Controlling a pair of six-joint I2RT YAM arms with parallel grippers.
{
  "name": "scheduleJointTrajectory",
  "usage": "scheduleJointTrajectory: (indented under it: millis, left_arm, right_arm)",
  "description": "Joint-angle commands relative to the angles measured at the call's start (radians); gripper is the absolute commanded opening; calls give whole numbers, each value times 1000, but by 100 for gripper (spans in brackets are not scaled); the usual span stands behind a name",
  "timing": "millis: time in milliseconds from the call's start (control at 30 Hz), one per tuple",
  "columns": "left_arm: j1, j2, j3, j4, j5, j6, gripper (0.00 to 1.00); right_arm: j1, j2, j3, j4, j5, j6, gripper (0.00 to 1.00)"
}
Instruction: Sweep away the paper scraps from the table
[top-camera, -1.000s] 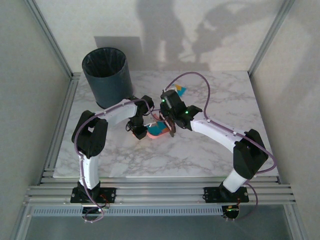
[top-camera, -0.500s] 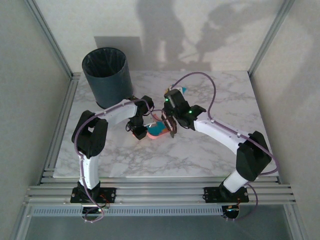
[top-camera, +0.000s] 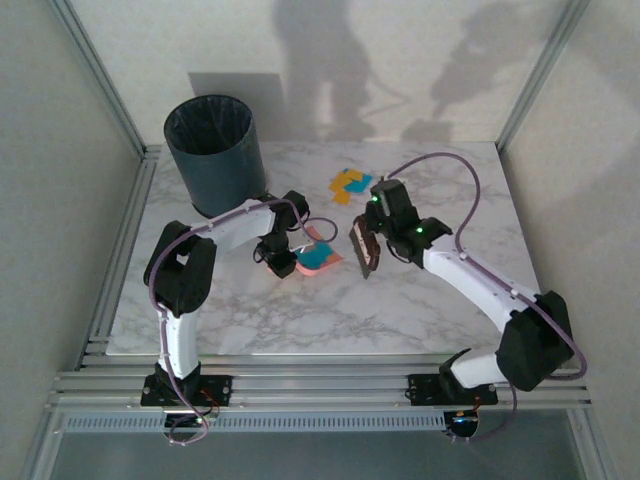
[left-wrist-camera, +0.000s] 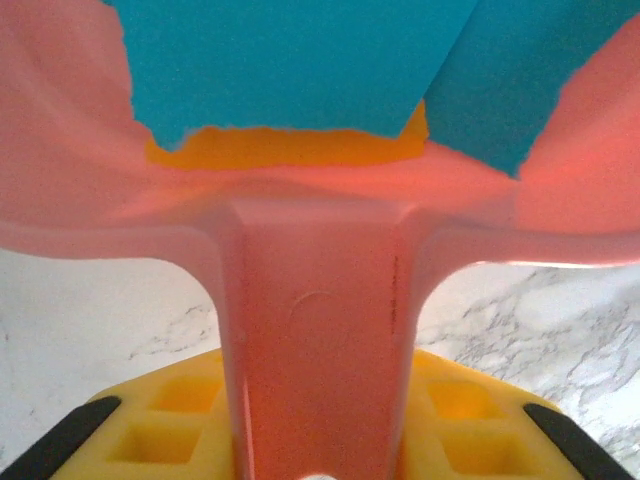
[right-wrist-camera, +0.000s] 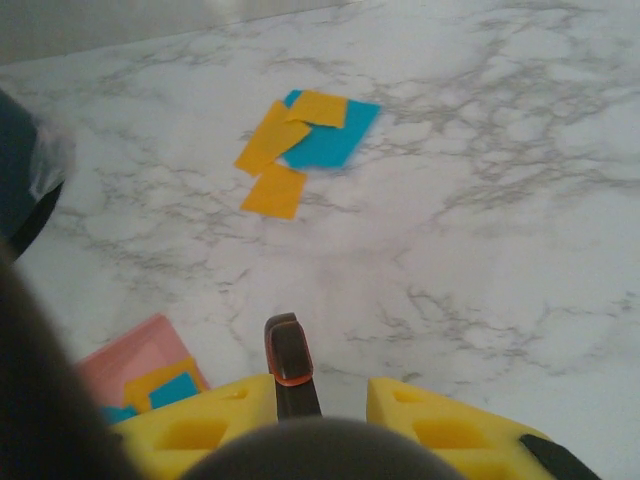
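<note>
A pink dustpan (top-camera: 318, 258) lies on the table (top-camera: 250, 320) near its middle, with teal and orange paper scraps (left-wrist-camera: 300, 60) in its tray. My left gripper (top-camera: 278, 262) is shut on the dustpan's handle (left-wrist-camera: 320, 340). A loose cluster of orange and teal paper scraps (top-camera: 350, 183) lies further back on the marble (right-wrist-camera: 500, 200); the right wrist view shows this cluster (right-wrist-camera: 300, 140) ahead of the fingers. My right gripper (top-camera: 385, 215) is shut on a dark brush (top-camera: 365, 250), which stands to the right of the dustpan. The brush's handle (right-wrist-camera: 285, 360) sticks out between the yellow pads (right-wrist-camera: 200, 430).
A dark bin (top-camera: 213, 150) with a black liner stands at the back left corner of the table. Aluminium rails (top-camera: 130, 240) edge the tabletop. Both cables loop above the arms.
My right arm has swung the brush to the right, away from the dustpan's mouth, and the scrap cluster at the back has come into sight. The left arm and dustpan have stayed put.
</note>
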Motion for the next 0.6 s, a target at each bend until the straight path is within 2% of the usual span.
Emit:
scheduleJointTrajectory:
  millis: [0,267,567]
  left_arm:
    - [-8,-20,22,6,26,-53,0]
    - [-8,-34,96,40,32,-146,0]
    - [-7,-68,255,15,73,-174,0]
  right_arm:
    - [-48,-75,-41,-11,-7,21,0]
    - [-129,-190,-110,-48,-6,-7,0]
    - [-155,-242,-148,-32,-36,-22,0]
